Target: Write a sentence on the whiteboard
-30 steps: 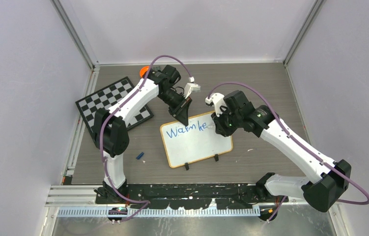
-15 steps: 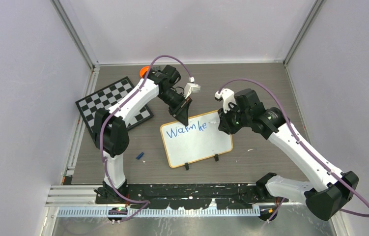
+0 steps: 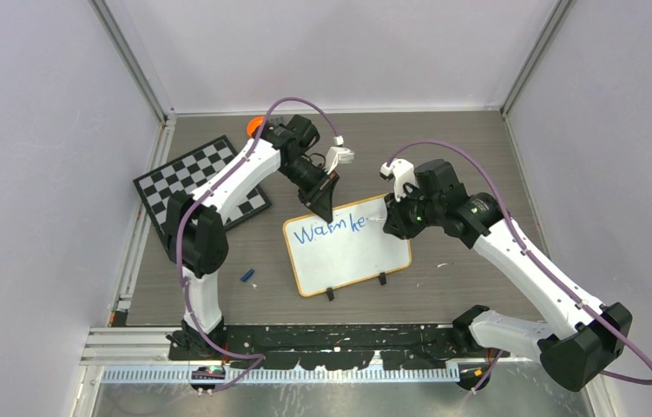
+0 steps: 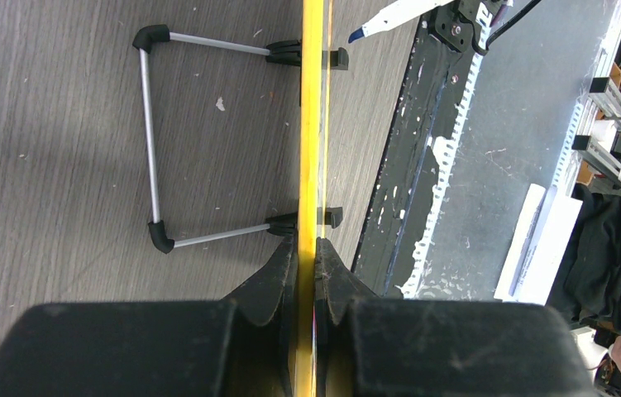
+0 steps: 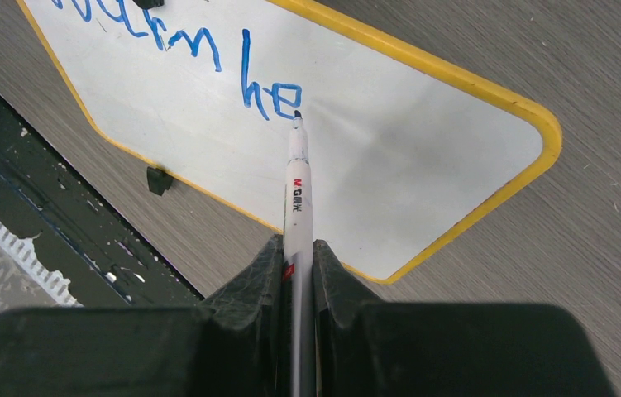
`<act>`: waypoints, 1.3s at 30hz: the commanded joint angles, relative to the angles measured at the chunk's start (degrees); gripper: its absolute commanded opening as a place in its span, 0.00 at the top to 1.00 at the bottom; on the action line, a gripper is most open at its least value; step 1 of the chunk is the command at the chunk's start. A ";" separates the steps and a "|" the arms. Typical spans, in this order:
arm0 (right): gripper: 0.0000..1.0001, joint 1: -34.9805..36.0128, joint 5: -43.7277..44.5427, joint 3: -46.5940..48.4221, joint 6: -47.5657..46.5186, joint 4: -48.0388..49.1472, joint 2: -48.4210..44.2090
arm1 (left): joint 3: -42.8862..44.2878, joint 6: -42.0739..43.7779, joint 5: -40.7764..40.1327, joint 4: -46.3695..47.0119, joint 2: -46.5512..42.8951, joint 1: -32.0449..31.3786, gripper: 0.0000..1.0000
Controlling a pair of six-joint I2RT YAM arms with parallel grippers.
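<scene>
The right gripper (image 5: 297,248) is closed tight on a white marker (image 5: 297,178), its two black fingers pinching the barrel low down so that most of the pen sticks out ahead of them. The marker's dark tip sits at the end of the last "e"; whether it presses on the surface cannot be told. That letter belongs to the sentence (image 5: 207,58), blue handwriting in a single line that reads "Warm he" across the upper part of the whiteboard (image 5: 422,165). The whiteboard stands tilted on two small black feet in the middle of the grey wood-grain table (image 3: 461,148), between the two arms. The left gripper (image 4: 307,256) is clamped on the board's yellow rim at its far edge, one finger on each face, and sees the board edge-on with a wire stand behind it. A black-and-white checkered board (image 3: 192,174) lies to the left, under the left arm, and a small blue cap (image 3: 248,275) lies near the whiteboard's left side.
</scene>
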 commanded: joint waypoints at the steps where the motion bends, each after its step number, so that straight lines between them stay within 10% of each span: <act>1: 1.00 -0.07 0.40 0.16 0.32 3.13 -0.11 | -0.12 -0.32 -0.86 0.39 1.19 -0.75 1.00; 39: 1.00 0.33 3.62 0.16 -0.80 2.45 3.23 | 0.24 0.12 -0.86 0.10 2.11 -0.74 1.00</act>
